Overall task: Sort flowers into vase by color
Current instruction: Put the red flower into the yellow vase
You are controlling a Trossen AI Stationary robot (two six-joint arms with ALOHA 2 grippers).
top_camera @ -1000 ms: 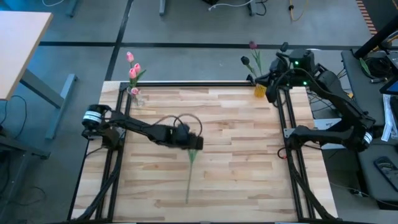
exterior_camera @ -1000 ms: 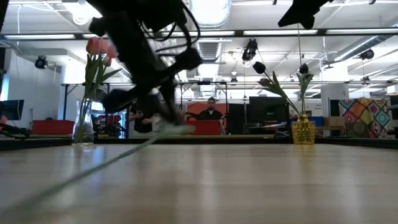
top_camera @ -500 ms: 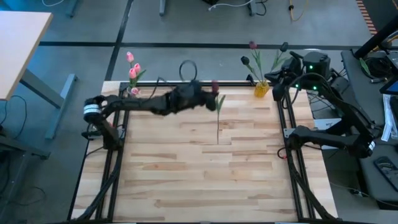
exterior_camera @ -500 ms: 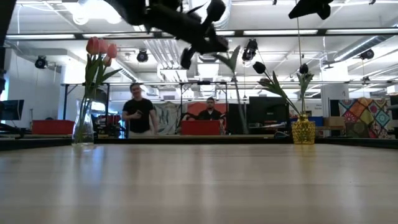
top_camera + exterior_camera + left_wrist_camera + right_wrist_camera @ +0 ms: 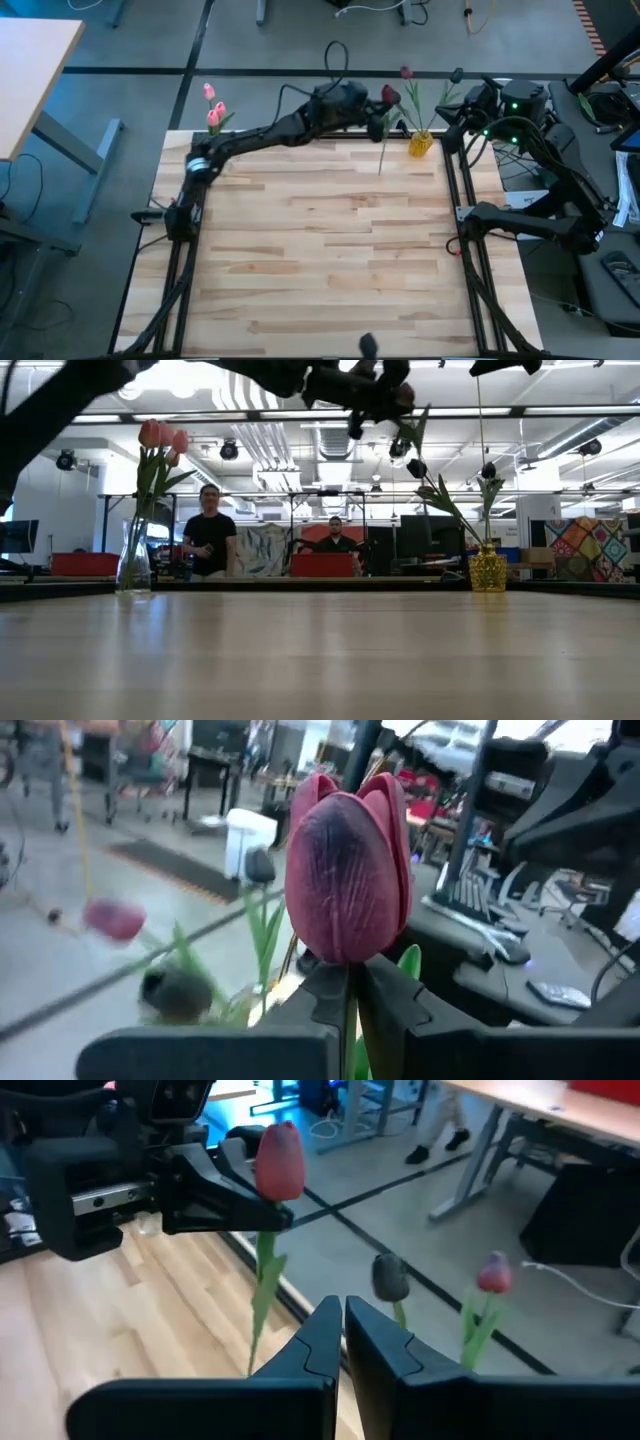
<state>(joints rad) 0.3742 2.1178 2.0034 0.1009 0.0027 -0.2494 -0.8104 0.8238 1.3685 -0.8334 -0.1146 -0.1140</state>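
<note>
The left tool [image 5: 378, 105] is pressed together on the stem of a maroon tulip [image 5: 388, 95], holding it upright in the air with its stem hanging below over the far edge of the bench [image 5: 320, 250]. Just beside this tool, on its right-arm side, stands the yellow vase [image 5: 420, 145], which already holds 3 dark flowers [image 5: 405, 73]. Well away on the tool's other side, the clear vase [image 5: 132, 565] at the opposite far corner holds about 3 pink tulips [image 5: 214, 112]. The right tool [image 5: 343, 1325] is pressed together and empty, hanging above and just behind the yellow vase. No loose flowers lie on the bench, so this tulip looks like the last one; what appears left is lowering its stem into the yellow vase.
</note>
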